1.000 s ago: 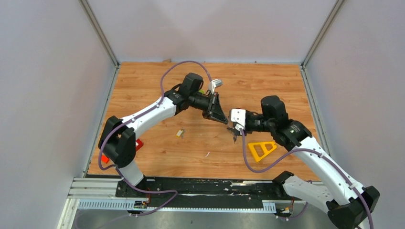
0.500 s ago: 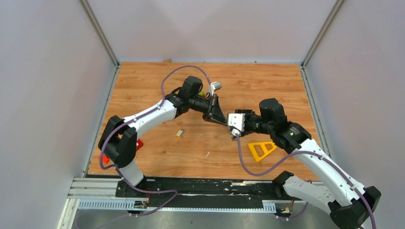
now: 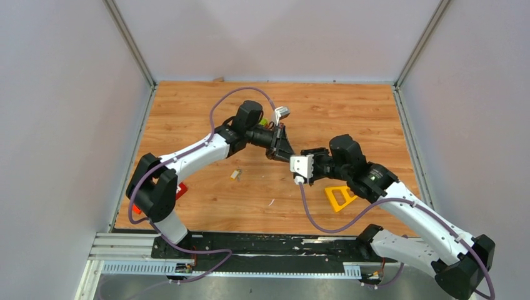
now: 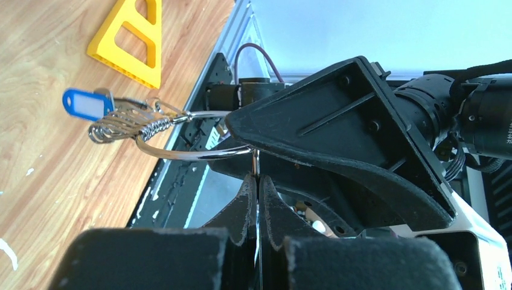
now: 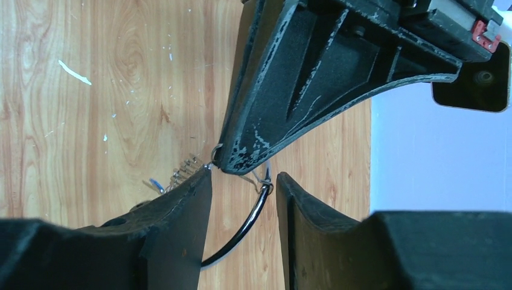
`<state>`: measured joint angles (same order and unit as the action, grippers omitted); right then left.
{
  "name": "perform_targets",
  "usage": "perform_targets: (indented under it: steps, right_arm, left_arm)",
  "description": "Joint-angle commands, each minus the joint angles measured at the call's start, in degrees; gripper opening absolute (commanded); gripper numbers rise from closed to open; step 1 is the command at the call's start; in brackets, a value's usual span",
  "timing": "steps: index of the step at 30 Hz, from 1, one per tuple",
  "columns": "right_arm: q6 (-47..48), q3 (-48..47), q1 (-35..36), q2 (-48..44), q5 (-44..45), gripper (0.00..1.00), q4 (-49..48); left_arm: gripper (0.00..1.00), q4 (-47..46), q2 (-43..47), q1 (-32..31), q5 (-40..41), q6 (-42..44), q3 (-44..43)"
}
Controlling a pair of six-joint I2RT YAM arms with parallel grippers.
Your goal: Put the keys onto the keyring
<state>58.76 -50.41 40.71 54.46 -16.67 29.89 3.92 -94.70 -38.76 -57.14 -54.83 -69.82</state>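
Left hand point(image 4: 258, 188) and right hand point(image 5: 244, 194) tip to tip over worktop point(image 3: 350, 119) centre. Keyring point(image 4: 181, 154) in left hand, keys point(image 4: 124, 124) on it. Triangle point(image 3: 340, 197) beside right arm point(image 3: 406, 209); loose key point(image 3: 235, 175) left of centre.

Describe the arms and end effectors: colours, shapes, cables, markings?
Left arm and right arm: white shells, black joints, a purple cable looped along each. Left end effector and right end effector: black, two flat triangular ribbed fingers, scuffed edges. White camera block at each wrist. No legible markings.
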Motion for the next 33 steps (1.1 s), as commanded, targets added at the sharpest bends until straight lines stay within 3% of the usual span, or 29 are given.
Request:
perform_targets:
  steps: [1,8,18,25,29,31,33]
  right_arm:
    - [1.0,0.6,1.2,0.0,4.1,0.43,-5.2]
    - [1.5,0.8,2.0,-0.6,4.9,0.33,-5.7]
    - [3.6,3.0,2.1,-3.9,3.5,0.04,-5.6]
    - [3.6,2.8,1.8,-4.2,1.6,0.0,-4.6]
    - [2.5,2.4,0.8,-4.3,-0.7,0.0,-3.8]
    - [1.3,1.7,-0.6,-4.4,-3.5,0.0,-2.8]
    - [-0.4,0.8,-1.4,-4.4,-7.3,0.0,-1.9]
  left_arm:
    - [0.0,-3.7,2.8,-1.0,-2.3,-1.9,0.3]
    - [0.0,-5.4,2.7,-1.3,-2.3,-2.1,0.7]
    - [0.0,-7.1,3.1,-1.2,-2.3,-2.5,1.8]
    - [0.01,-7.9,4.5,-0.7,-2.4,-0.7,1.8]
    - [0.22,-5.6,6.1,0.1,-2.2,4.6,0.8]
    - [0.34,0.5,6.8,0.9,-2.1,13.0,-2.1]
    - [0.42,12.7,7.0,2.0,-1.4,25.7,-6.8]
